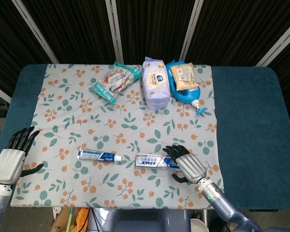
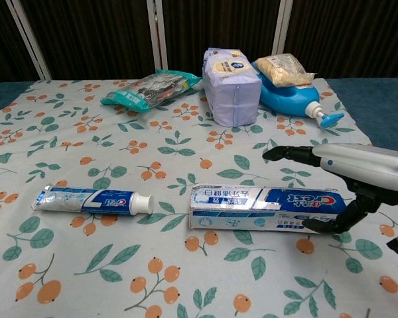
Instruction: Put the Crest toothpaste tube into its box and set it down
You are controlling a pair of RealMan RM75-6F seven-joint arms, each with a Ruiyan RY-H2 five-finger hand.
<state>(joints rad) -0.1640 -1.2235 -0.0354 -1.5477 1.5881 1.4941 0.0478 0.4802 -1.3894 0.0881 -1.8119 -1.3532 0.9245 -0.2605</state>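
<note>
The Crest toothpaste tube [image 1: 98, 156] [image 2: 93, 201] lies flat on the floral cloth, cap pointing right. Just right of it lies its blue-and-white Crest box [image 1: 156, 161] [image 2: 265, 207], also flat. My right hand [image 1: 187, 163] [image 2: 348, 172] hovers over the box's right end with fingers spread above it and the thumb low beside the box's near edge; it holds nothing. My left hand [image 1: 14, 155] is at the cloth's left edge, fingers apart and empty, well away from the tube. It does not appear in the chest view.
At the back of the cloth [image 1: 63, 121] lie a teal snack pack [image 1: 113, 81] [image 2: 146, 89], a purple wipes pack [image 1: 155, 82] [image 2: 231, 86] and a blue detergent bottle [image 1: 186, 84] [image 2: 295, 98] with a snack bag on it. Dark blue table [image 1: 251, 125] flanks the cloth.
</note>
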